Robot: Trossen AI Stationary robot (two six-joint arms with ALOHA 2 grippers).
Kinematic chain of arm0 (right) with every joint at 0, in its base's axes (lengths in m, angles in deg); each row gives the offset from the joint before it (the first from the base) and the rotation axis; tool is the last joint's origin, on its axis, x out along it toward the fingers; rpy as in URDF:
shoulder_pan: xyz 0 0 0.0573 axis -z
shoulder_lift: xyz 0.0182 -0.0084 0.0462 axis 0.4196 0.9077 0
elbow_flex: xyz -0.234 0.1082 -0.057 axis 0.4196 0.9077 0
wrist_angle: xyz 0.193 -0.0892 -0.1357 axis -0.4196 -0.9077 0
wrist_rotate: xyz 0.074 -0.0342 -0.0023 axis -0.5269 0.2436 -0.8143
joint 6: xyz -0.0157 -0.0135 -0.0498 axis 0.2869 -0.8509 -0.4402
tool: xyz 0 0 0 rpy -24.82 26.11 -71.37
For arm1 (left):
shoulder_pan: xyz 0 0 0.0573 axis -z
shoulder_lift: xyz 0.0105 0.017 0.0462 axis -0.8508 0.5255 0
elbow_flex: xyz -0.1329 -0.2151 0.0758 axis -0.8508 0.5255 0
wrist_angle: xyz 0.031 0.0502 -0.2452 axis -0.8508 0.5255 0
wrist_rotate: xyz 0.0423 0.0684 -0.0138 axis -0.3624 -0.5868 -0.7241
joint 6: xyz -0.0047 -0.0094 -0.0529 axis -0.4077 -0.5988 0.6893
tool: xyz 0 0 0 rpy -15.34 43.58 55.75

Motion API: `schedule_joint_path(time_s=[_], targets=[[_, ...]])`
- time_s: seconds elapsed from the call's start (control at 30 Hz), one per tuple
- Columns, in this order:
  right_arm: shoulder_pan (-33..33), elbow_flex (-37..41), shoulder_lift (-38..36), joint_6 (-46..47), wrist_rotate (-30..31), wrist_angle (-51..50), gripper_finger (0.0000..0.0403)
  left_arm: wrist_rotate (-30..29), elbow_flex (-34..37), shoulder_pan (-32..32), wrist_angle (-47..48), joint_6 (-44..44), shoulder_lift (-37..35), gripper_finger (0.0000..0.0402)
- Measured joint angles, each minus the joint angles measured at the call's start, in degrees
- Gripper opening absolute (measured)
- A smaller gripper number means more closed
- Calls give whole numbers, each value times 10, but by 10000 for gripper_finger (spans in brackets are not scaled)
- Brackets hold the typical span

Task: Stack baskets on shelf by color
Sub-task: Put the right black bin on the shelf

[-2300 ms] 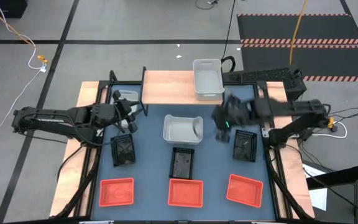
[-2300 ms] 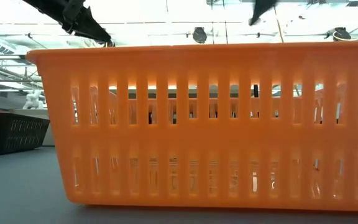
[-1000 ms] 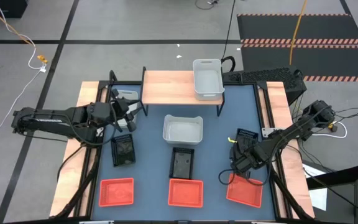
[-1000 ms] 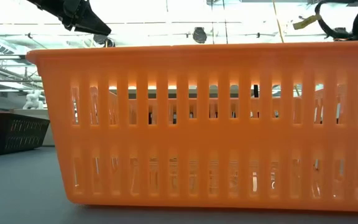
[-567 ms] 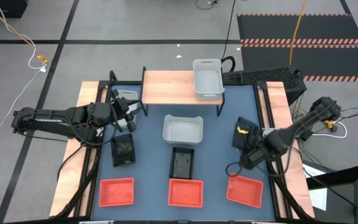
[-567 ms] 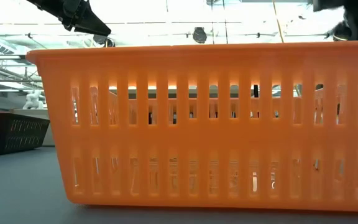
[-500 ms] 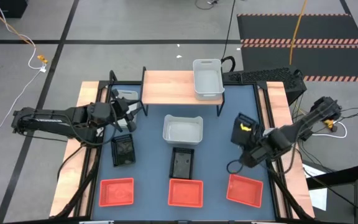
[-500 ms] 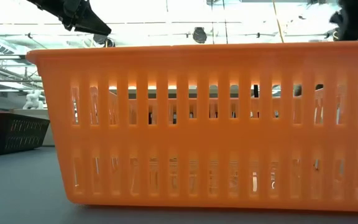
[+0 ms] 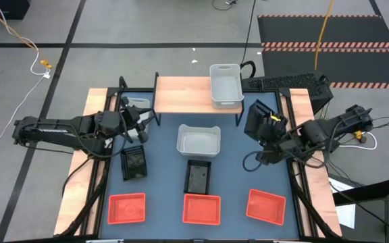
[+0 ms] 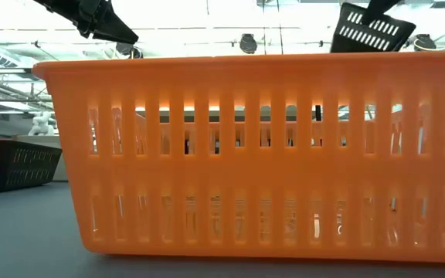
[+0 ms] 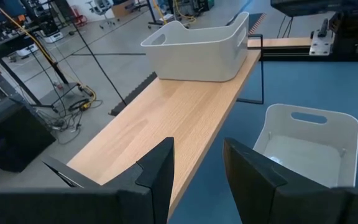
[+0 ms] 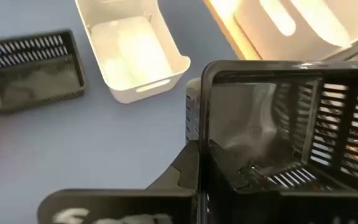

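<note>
My right gripper [image 9: 269, 133] is shut on a black slatted basket [image 9: 256, 120], held in the air right of the shelf's [image 9: 193, 94] right end; the low view shows that basket [image 10: 371, 31] tilted. A white basket [image 9: 226, 84] stands on the shelf's right end, and another white basket [image 9: 198, 140] sits on the table in front of it. Two black baskets [image 9: 134, 163] [image 9: 198, 177] and three red baskets [image 9: 127, 208] [image 9: 202, 209] [image 9: 267, 205] rest on the mat. My left gripper [image 9: 142, 128] hovers open by the shelf's left end. My right gripper grips the black basket by one side wall, at its rim [image 12: 205, 144]. One finger [image 12: 188, 169] lies on the outside of that wall; the other shows inside the basket. The basket is lifted clear of the table and tilted, its open side turned toward the wrist camera.
The red basket [image 10: 253, 154] at the front fills the low view. Wooden boards [image 9: 309, 121] run along the table's left and right sides. The shelf's left and middle parts [image 11: 185, 118] are bare wood. Bare blue mat [image 9: 248, 169] lies between the baskets at the right.
My right gripper has risen from the mat near the right red basket and gone toward the far edge and the shelf's right end. The black basket has come up with it, lifted clear of the table and tipped.
</note>
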Motion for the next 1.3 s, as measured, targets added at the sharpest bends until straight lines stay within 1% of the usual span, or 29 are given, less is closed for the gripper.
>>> schedule_joint_path(time_s=[0.1, 0.2, 0.3, 0.37, 0.4, 0.43, 0.5, 0.6, 0.67, 0.73, 0.83, 0.97, 1.1, 1.3], targets=[[6, -13, 16, -47, 4, 2, 2, 0, 0, 0, 1, 0, 0, 140], [30, -73, 42, -143, 56, 14, 2, 0, 0, 0, 0, 0, 0, 140], [59, -148, 70, -272, 127, 62, 2, 0, 0, 0, -9, 0, 0, 140], [86, -188, 85, -388, 153, 146, 2, 0, 0, 0, -19, -2, 0, 141], [101, -200, 92, -451, 147, 200, 2, 0, 0, 0, -21, -5, 0, 140], [120, -206, 99, -511, 129, 262, 2, 0, 0, 0, -23, -9, 0, 140], [161, -208, 117, -611, 71, 378, 2, 0, 0, 0, -24, -11, 0, 140], [222, -208, 161, -692, -17, 479, 2, 0, 0, 0, -20, -11, 0, 140], [260, -207, 196, -714, -63, 511, 2, 0, 0, 0, -14, -9, 0, 141], [291, -207, 233, -717, -104, 528, 2, 0, 0, 0, -8, -4, 0, 140], [320, -206, 279, -706, -150, 524, 2, 0, 0, 0, 1, -2, 0, 141], [340, -206, 321, -703, -158, 522, 2, 0, 0, 0, 13, 0, 0, 140], [358, -206, 351, -679, -193, 506, 2, 0, 0, 0, 15, 1, 0, 140], [365, -206, 363, -655, -196, 475, 4, 0, 0, 0, 15, 11, 0, 140]])
